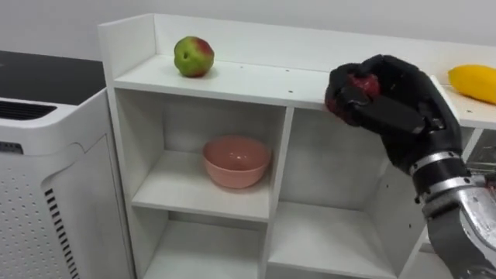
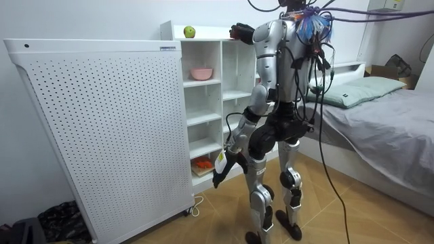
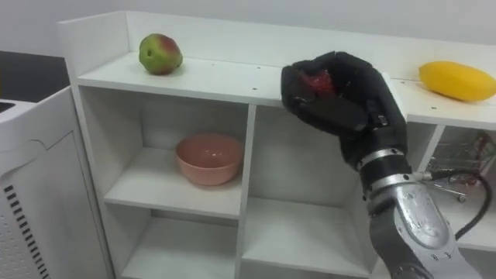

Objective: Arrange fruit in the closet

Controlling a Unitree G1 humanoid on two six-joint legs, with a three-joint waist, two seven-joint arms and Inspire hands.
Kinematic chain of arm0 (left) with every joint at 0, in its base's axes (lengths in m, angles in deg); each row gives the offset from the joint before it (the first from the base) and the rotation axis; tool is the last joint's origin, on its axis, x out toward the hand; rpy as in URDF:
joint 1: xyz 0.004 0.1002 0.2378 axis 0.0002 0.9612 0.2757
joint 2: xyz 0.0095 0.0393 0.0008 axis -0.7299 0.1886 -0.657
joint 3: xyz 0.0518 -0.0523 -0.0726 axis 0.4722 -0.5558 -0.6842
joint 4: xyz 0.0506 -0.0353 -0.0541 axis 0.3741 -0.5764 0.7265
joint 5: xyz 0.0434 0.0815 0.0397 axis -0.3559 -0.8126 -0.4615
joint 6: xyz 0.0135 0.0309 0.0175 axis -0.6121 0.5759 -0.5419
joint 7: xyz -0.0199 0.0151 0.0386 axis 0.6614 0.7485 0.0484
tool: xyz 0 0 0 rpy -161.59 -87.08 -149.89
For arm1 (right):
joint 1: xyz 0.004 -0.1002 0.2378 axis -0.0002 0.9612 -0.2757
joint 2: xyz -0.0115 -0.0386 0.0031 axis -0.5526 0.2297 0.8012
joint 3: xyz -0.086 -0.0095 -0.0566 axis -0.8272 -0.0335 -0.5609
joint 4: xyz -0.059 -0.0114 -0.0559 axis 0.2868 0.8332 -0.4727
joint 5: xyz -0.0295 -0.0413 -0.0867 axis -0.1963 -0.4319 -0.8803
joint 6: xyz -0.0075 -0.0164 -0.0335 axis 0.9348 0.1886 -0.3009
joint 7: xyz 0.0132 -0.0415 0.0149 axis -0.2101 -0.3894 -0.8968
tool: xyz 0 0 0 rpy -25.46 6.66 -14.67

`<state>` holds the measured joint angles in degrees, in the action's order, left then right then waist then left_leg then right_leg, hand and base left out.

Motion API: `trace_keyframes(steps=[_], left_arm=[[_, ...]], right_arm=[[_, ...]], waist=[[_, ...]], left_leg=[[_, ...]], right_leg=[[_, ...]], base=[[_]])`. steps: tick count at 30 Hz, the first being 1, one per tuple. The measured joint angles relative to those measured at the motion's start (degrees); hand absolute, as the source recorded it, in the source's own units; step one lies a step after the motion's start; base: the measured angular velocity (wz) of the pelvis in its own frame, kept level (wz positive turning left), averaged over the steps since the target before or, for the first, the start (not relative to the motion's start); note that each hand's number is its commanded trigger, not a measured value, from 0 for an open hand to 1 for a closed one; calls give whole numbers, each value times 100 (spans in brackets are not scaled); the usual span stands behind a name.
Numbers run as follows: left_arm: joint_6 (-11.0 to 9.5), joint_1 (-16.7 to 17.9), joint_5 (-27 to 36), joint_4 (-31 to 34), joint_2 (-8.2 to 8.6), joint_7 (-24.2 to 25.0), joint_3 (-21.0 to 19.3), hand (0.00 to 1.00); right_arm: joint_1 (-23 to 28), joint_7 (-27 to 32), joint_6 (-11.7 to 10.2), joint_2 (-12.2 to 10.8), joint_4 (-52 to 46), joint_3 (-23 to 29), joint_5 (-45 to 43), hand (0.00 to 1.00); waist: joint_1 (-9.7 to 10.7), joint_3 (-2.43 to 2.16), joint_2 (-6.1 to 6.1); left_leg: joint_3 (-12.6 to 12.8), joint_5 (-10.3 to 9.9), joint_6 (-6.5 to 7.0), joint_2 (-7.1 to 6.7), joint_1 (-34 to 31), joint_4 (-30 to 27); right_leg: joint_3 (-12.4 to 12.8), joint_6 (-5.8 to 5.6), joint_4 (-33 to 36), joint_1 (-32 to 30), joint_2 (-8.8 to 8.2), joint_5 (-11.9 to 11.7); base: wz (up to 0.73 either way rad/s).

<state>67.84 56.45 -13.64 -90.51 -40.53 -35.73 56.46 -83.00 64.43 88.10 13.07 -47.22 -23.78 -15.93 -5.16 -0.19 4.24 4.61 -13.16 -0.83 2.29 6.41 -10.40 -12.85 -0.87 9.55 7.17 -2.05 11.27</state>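
Red fruit (image 1: 363,84) half-hidden in robot hand (image 1: 404,99)

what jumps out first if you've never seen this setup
The black right hand, curled round a red fruit, is raised at the top front edge of the white shelf unit. On its top sit a green-red apple at the left and a yellow fruit at the right; a pink bowl stands in the upper left compartment.

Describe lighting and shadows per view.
Left eye view: even light on the apple, the pink bowl in its compartment's shade; right eye view: the robot hand shades the red fruit it grips; room view: the closet darkens toward its lowest compartments.
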Motion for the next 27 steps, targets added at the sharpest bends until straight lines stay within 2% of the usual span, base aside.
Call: trace_keyframes(steps=[3, 4, 5, 8, 14, 19, 22, 25, 27], left_arm=[[5, -58, 1, -169, -6, -16, 112, 0], [14, -74, -1, -221, -5, -16, 147, 0], [13, -97, 0, -272, -4, -16, 206, 0], [12, -141, 6, -349, -4, -15, 434, 0], [-47, -393, 228, -454, 31, 5, 654, 0], [-56, -683, 570, -633, 41, -12, 779, 0], [-113, -811, 904, -691, 53, -15, 833, 0], [-257, -883, 1378, -707, 53, -44, 878, 0], [-305, -879, 1580, -722, 48, -75, 882, 0]], right_arm=[[353, -262, -1, -162, -184, -206, 322, 100], [485, -367, 8, -277, -188, -280, 475, 100], [594, -481, 15, -361, -175, -341, 638, 100], [771, -705, -7, -560, -48, -516, 843, 100], [873, -930, -10, -788, 745, -662, 853, 100], [867, -1045, -20, -1000, 1616, -658, 1146, 100], [865, -1058, -67, -1148, 2312, -645, 1174, 100], [855, -974, -89, -1237, 3049, -645, 1363, 100], [848, -892, -89, -1254, 3331, -625, 1485, 100]], waist=[[-9, 9, -26], [-15, 18, -40], [-21, 47, -89], [-73, 34, -172], [-142, 40, -372], [-160, 42, -395], [-115, 78, -456], [-138, 142, -568], [-144, 167, -644]], left_leg=[[0, 0, 0, -1, 5, -1], [8, 0, 0, 0, 0, -3], [10, 0, 0, -1, -6, -5], [53, 0, 0, -3, -116, -45], [51, 34, 9, 6, -497, -180], [44, 72, 17, 0, -856, -272], [-6, 82, 33, -13, -1105, -369], [-1, 82, 34, -13, -1427, -527], [-4, 88, 44, -5, -1706, -617]], right_leg=[[6, 0, 1, -1, -2, -1], [22, 0, 2, -16, -2, -1], [10, 5, 2, -20, -4, -5], [18, 10, 11, -131, -8, -20], [12, 53, 29, -456, -13, -108], [-11, 57, 170, -825, -49, -112], [-154, 57, 246, -1031, -91, -114], [-158, 59, 461, -1391, -129, -113], [-160, 69, 698, -1747, -190, -105]], base=[[-2], [-4], [-4], [-7], [-1], [1], [8], [-1], [-6]])
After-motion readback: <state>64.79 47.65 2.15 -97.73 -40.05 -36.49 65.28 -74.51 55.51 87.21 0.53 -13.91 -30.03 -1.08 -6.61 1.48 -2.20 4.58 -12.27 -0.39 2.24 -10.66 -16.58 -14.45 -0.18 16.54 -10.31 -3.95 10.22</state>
